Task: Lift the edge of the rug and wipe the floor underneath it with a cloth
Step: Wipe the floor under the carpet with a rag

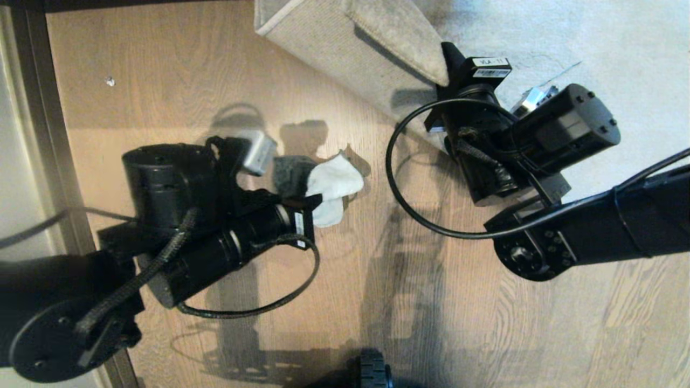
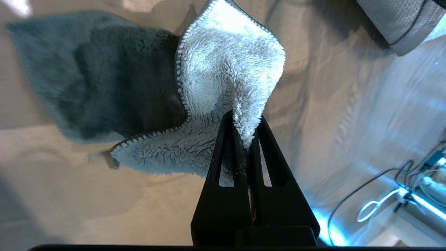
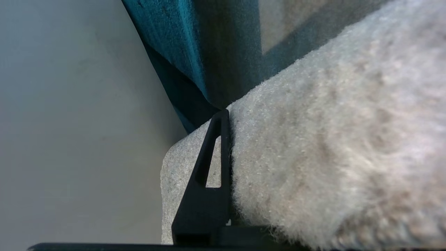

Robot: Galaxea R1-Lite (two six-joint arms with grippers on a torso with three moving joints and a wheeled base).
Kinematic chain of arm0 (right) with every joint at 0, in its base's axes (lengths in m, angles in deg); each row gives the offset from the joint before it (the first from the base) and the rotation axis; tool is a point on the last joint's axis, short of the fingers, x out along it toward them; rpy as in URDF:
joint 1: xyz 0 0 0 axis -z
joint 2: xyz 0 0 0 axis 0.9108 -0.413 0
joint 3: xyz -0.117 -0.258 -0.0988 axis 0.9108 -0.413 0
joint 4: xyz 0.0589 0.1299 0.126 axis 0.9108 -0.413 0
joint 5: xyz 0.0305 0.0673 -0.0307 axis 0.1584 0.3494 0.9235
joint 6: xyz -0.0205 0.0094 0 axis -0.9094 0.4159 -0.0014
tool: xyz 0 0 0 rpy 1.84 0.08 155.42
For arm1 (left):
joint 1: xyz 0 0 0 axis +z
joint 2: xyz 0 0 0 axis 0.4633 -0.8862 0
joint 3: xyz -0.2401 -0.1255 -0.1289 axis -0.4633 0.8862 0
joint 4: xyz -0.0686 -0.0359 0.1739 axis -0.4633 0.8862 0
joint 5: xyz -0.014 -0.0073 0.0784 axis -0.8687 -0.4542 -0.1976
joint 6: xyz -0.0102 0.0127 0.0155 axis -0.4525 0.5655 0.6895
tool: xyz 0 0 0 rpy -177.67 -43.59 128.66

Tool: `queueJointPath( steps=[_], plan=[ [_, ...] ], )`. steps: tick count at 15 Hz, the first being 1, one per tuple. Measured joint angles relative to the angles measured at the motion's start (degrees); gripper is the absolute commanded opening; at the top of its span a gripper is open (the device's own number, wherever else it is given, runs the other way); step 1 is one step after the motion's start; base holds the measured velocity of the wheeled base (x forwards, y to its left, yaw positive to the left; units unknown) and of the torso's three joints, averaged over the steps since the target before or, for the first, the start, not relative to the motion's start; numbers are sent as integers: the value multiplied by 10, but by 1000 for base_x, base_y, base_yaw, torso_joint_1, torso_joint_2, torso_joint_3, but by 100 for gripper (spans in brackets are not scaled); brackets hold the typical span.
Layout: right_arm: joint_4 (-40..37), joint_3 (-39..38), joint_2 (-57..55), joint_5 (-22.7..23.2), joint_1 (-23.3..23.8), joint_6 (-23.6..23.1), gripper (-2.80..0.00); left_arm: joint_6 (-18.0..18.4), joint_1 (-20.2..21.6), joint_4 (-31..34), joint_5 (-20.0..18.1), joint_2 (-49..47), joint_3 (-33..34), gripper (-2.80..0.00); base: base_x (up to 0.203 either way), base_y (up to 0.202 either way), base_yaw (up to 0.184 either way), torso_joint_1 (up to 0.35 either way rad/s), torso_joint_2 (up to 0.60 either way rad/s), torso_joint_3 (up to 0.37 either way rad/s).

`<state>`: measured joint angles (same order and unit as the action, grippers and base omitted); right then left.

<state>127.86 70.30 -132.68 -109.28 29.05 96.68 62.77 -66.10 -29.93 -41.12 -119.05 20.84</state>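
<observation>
Rug edge (image 1: 345,48), pale grey mottled short-pile w/ woven beige backing, is folded up off the light brown wood-grain plank floor (image 1: 161,59). Its square corner is turned back over the rest of the rug, so the backing faces up. The folded border runs diagonally, from top centre of the head view down toward the right arm. Right gripper (image 1: 450,67) is clamped on that fold: in the wrist view one black finger (image 3: 209,181) lies against the backing, pile bulging just beside it; other finger hidden.

Left gripper (image 2: 246,129) is pinched tight on the small soft cloth (image 1: 329,188), pale grey-white face w/ stitched edge toward the fingers, darker grey face spreading away beyond. Cloth sits over bare floor, left of the lifted rug, apart from it.
</observation>
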Motion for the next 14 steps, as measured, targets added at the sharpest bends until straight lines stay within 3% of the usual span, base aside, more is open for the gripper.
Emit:
queueJointPath(
  steps=[9,14],
  plan=[
    [0,-1,-3,0,19,-1,-280,-61,-22,-37,49,-139,-137,-280,0,0,0,0,0,0],
    [0,-2,-3,-1,23,-4,-280,-72,9,-72,74,-199,-220,-280,0,0,0,0,0,0]
  ],
)
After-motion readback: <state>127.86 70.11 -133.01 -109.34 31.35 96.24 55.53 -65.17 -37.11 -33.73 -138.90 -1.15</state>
